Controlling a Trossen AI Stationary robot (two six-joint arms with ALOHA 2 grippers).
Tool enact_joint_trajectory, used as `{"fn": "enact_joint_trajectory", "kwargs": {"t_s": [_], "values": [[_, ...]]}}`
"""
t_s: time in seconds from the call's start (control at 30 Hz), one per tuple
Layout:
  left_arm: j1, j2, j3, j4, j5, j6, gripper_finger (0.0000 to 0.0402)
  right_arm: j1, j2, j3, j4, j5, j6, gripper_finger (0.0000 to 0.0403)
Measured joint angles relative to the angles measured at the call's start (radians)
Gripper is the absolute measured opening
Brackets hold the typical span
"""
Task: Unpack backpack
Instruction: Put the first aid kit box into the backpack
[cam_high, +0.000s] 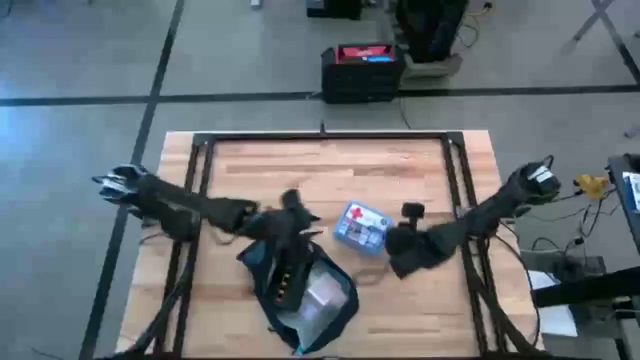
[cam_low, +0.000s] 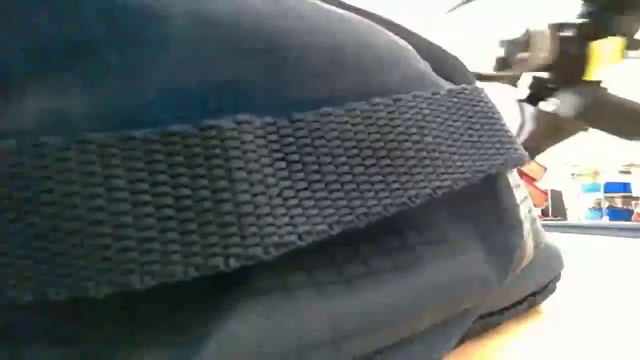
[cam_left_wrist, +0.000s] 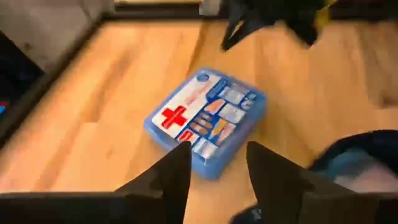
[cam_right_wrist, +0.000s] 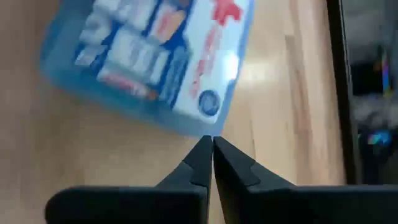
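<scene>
The dark navy backpack (cam_high: 290, 285) lies on the table near the front edge and fills the low view with its webbing strap (cam_low: 250, 180). A clear plastic pouch (cam_high: 322, 296) shows in its open mouth. A blue-white first-aid box (cam_high: 360, 227) lies flat on the wood just beyond the backpack. My left gripper (cam_left_wrist: 217, 158) hovers open at the box's left side, with nothing between its fingers. My right gripper (cam_right_wrist: 209, 146) is shut, slanting down at the box (cam_right_wrist: 155, 56) from the table's right. My right gripper's shut fingertips (cam_right_wrist: 204, 149) stand right at one edge of the box (cam_right_wrist: 199, 127), coming slanting down from the table's right side. Whether they touch the box I cannot tell.
Black frame rails (cam_high: 200, 170) run along the table's left, right and far sides. A black case with a red top (cam_high: 362, 68) sits on the floor beyond the far edge. Bare wood (cam_high: 330, 170) lies across the table's far half.
</scene>
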Motion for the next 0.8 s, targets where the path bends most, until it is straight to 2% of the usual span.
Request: {"fn": "enact_joint_trajectory", "kwargs": {"t_s": [0.1, 0.2, 0.37, 0.53, 0.67, 0.8], "values": [[0.061, 0.095, 0.048, -0.012, 0.006, 0.005, 0.0121, 0.083, 0.029, -0.01, 0.004, 0.038, -0.013, 0.001], [0.097, 0.168, 0.083, -0.023, 0.026, 0.017, 0.0118, 0.114, 0.079, -0.012, 0.014, 0.08, -0.074, 0.0043], [0.129, 0.248, 0.113, -0.016, 0.043, 0.035, 0.0121, 0.108, 0.188, -0.012, 0.075, 0.087, -0.195, 0.0138], [0.144, 0.306, 0.112, 0.064, 0.076, 0.049, 0.012, 0.107, 0.28, -0.013, 0.137, 0.096, -0.273, 0.0229], [0.155, 0.343, 0.112, 0.142, 0.077, 0.062, 0.0119, 0.107, 0.3, -0.013, 0.142, 0.14, -0.325, 0.0276], [0.173, 0.392, 0.11, 0.145, 0.082, 0.061, 0.0119, 0.072, 0.304, -0.015, 0.188, 0.137, -0.431, 0.0296]]}}
